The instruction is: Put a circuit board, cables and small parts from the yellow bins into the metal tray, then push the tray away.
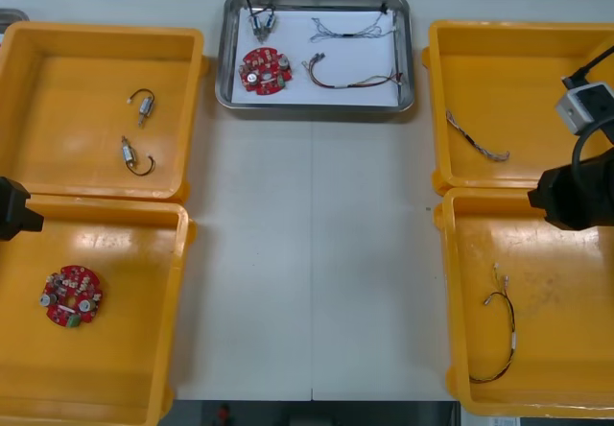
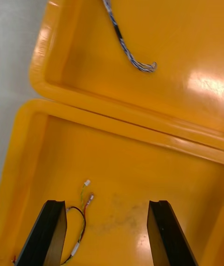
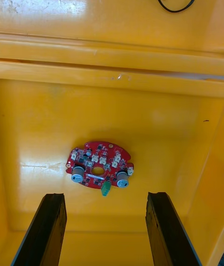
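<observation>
While right fingers (image 2: 46,233) cut off the cable (image 2: 84,221), we note both pairs wide, circuit board (image 3: 99,170) beyond, between left fingers (image 3: 44,231).

Left gripper (image 3: 105,196), right gripper (image 2: 106,202) (fingers (image 3: 46,228) apart)

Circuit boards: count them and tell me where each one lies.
2. One circuit board lies in the tray, toward its left; the other board lies in the near left bin.
</observation>
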{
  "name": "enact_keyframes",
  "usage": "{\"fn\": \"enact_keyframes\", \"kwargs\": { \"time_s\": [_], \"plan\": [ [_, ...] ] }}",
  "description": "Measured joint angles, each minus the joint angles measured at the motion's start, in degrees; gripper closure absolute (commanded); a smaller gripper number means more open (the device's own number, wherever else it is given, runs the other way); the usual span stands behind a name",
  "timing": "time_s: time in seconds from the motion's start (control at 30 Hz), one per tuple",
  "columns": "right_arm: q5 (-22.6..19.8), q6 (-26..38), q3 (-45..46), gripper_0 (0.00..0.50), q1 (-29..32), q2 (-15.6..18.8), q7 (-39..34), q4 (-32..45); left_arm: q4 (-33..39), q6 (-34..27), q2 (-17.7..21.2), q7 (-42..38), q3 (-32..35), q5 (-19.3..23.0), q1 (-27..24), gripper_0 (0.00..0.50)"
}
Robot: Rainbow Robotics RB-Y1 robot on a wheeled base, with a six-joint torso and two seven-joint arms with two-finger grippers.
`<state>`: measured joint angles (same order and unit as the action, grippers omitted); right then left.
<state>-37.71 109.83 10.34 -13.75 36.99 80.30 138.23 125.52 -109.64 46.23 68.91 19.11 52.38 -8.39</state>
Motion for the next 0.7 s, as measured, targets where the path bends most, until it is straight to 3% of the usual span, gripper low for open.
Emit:
{"fn": "enact_keyframes", "kwargs": {
  "time_s": [0.3,0.7],
  "plan": [
    [-5.8,0.0,9.6,0.0,5.0,0.1,0.0,-2.9,0.0,0.0,0.0,0.0,0.0,0.0,0.0,0.0],
    [-6.6,0.0,13.7,0.0,7.0,0.2,-0.2,-9.2,0.0,0.0,0.0,0.0,0.0,0.0,0.0,0.0]
  ]
}}
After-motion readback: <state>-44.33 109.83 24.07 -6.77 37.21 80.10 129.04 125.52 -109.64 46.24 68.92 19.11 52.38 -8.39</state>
